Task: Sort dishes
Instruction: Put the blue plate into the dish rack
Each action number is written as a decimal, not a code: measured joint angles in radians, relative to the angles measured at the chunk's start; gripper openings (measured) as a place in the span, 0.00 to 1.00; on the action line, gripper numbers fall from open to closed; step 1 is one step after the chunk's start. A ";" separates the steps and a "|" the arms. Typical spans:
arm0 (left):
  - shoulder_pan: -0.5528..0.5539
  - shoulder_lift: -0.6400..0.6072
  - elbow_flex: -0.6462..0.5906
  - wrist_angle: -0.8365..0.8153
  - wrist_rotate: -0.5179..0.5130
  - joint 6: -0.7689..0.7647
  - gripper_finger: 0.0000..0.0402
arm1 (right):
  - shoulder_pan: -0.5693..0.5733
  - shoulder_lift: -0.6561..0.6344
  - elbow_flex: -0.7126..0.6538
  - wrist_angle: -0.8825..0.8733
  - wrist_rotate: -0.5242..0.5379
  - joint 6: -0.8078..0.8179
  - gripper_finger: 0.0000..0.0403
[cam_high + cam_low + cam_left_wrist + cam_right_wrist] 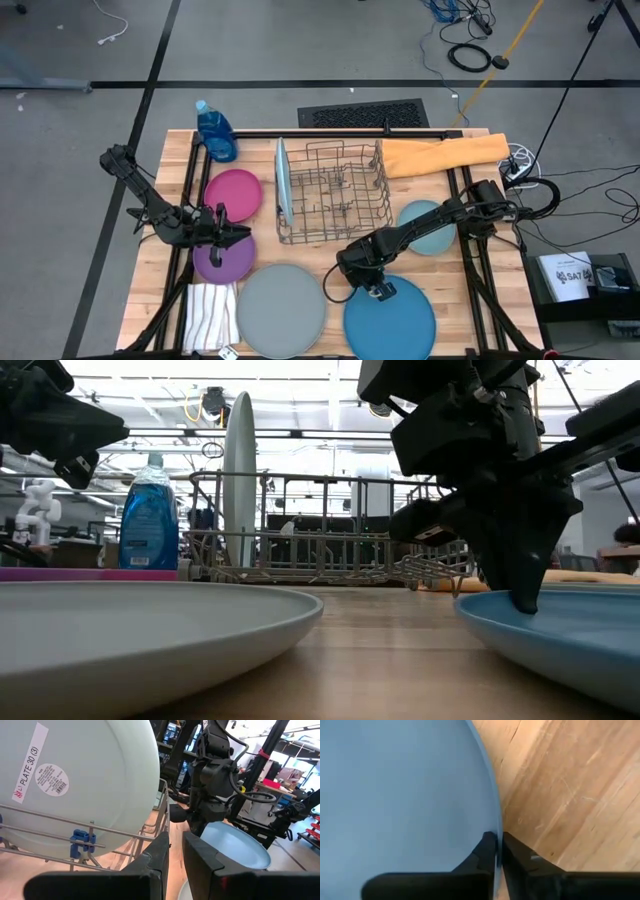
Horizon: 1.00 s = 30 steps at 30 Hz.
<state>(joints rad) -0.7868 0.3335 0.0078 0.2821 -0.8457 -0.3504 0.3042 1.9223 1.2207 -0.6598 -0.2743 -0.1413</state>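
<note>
Right gripper (498,851) pinching dark blue plate (390,318) rim at table (470,300) front edge; left gripper (238,234) slightly open, empty, over purple plate (222,262).

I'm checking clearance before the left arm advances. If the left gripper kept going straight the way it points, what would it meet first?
Probably the wire rack, with the light blue plate standing in it. The left gripper points at the rack's near end; depth is unclear.
</note>
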 joint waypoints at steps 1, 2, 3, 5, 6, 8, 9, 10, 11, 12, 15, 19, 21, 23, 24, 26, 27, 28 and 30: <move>0.000 0.000 0.000 0.000 0.000 0.001 0.14 | 0.000 0.000 0.000 0.000 0.001 0.000 0.02; 0.000 0.000 0.000 0.000 0.000 0.001 0.14 | 0.000 0.000 0.000 0.000 0.001 0.001 0.01; 0.000 0.000 0.000 0.000 0.000 0.005 0.14 | 0.000 -0.001 0.000 0.000 0.002 0.004 0.01; 0.000 0.000 0.000 0.000 0.000 0.018 0.14 | 0.000 -0.001 0.000 0.000 0.004 0.011 0.01; 0.000 0.000 0.000 0.000 0.000 0.018 0.14 | 0.000 -0.001 0.000 0.000 0.005 0.019 0.01; 0.000 0.000 0.000 0.000 0.000 0.018 0.14 | 0.000 -0.001 0.000 0.000 0.006 0.033 0.01; 0.000 0.000 0.000 0.000 0.000 0.018 0.14 | 0.000 -0.001 0.000 0.000 0.007 0.039 0.01; 0.000 0.000 0.000 0.000 0.000 0.018 0.14 | 0.000 -0.001 0.000 0.000 0.009 0.043 0.01; 0.000 0.000 0.000 0.000 0.000 0.018 0.14 | 0.002 -0.002 0.000 -0.001 0.013 0.046 0.00; 0.000 0.000 0.000 0.000 0.000 0.018 0.14 | 0.006 -0.003 0.002 -0.005 0.026 0.048 0.00; 0.000 0.000 0.000 0.000 0.000 0.018 0.14 | 0.015 -0.005 0.030 -0.041 0.084 0.043 0.00; 0.000 0.000 0.000 0.000 0.000 0.019 0.14 | 0.017 -0.014 0.114 -0.097 0.179 0.011 0.00; 0.000 0.000 0.000 0.000 0.000 0.019 0.14 | 0.021 -0.018 0.174 -0.147 0.229 -0.007 0.00; 0.000 0.000 0.000 0.000 0.000 0.019 0.14 | 0.024 -0.018 0.248 -0.198 0.282 -0.032 0.00; 0.000 0.000 0.000 0.000 0.000 0.019 0.14 | 0.028 -0.020 0.283 -0.221 0.306 -0.044 0.00; 0.000 0.000 0.000 0.000 0.000 0.019 0.14 | 0.032 -0.020 0.348 -0.252 0.355 -0.072 0.00; 0.000 0.000 0.000 0.000 0.000 0.019 0.14 | 0.032 -0.020 0.379 -0.266 0.373 -0.083 0.00; 0.000 0.000 0.000 0.000 0.000 0.019 0.14 | 0.033 -0.020 0.412 -0.281 0.393 -0.092 0.00; 0.000 0.000 0.000 0.000 0.000 0.019 0.14 | 0.040 -0.020 0.476 -0.307 0.436 -0.112 0.00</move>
<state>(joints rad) -0.7864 0.3332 0.0078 0.2821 -0.8459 -0.3317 0.3442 1.9018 1.6962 -0.9672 0.1615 -0.2531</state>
